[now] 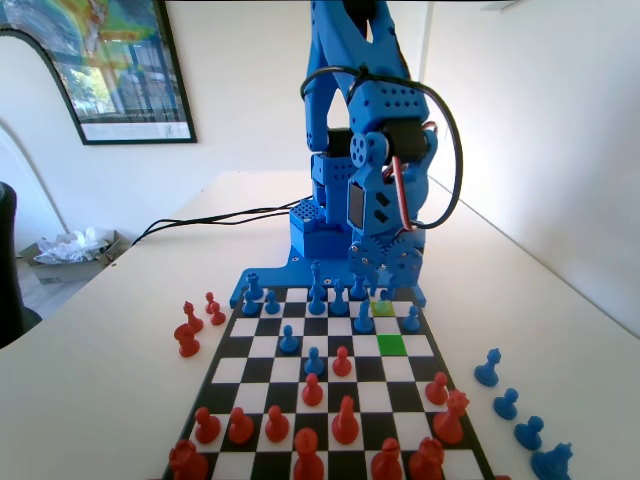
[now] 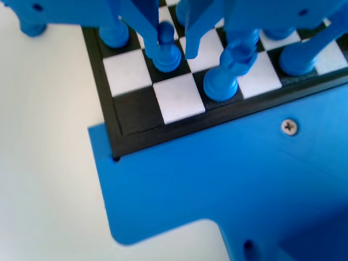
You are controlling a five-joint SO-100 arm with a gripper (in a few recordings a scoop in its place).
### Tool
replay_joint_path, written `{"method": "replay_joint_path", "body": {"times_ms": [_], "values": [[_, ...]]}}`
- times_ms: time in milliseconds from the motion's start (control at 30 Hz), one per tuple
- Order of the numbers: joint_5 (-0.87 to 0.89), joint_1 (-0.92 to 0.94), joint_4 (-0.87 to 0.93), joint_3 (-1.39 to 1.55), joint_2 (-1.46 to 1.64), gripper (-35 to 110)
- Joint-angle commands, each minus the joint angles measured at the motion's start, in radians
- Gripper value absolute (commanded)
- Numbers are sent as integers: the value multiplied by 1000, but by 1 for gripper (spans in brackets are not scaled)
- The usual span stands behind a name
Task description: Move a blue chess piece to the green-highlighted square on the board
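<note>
The hand (image 2: pixel 173 41) is low over the board (image 1: pixel 262 368), at its far right corner in the fixed view, close to the blue arm's base. In the wrist view its two jaws hang either side of the blue chess piece (image 2: pixel 165 49), closed to a narrow gap, with the pawn's ball head and narrow body in the gap; whether either jaw touches the pawn cannot be told. The pawn stands upright, long axis vertical, base on a dark square one row in from the board's edge by the blue base plate.

A taller blue piece (image 2: pixel 227 70) stands just beside it on the edge row, and another blue piece (image 2: pixel 114 33) stands near on the other side, so the pawn is hemmed in. In the fixed view the green-highlighted square (image 1: pixel 391 344) lies bare, a little nearer the camera than the hand, with a blue pawn (image 1: pixel 364 319) just beyond it on the diagonal. Red pieces (image 1: pixel 345 420) fill the near rows; four blue pieces (image 1: pixel 507 404) stand off the board on the table at the right, several red ones (image 1: pixel 187 335) at the left.
</note>
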Motion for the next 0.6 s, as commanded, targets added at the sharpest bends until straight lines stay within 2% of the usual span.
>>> {"method": "replay_joint_path", "body": {"times_ms": [0,567], "values": [[-9,-8,0,-49,5,8],[-14,-21,-8,-63,-9,1]]}}
